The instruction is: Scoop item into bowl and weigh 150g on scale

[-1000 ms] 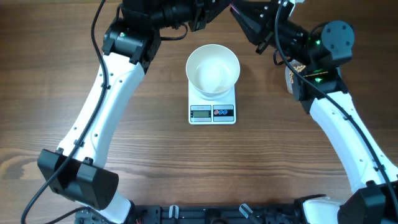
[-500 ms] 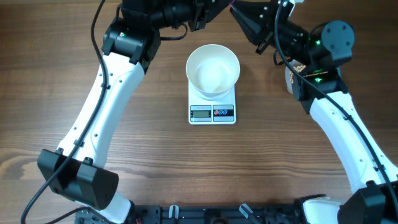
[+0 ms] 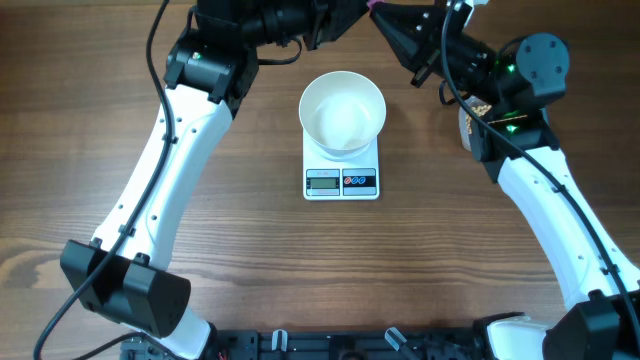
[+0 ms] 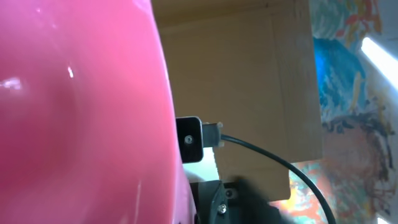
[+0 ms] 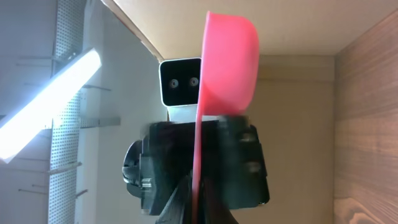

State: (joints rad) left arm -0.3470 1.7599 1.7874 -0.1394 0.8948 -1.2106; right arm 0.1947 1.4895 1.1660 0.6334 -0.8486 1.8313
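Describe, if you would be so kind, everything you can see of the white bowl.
The white bowl is round, plain and deep, with smooth sides that could be ceramic or plastic. It stands upright and empty on the platform of the white scale, near the middle of the table's far half. It covers most of the platform and leaves only the scale's front edge uncovered. Nothing but the scale touches it.

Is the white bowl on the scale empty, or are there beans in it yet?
Empty. From overhead, the bowl on the scale shows only a bare white inside, with no beans.
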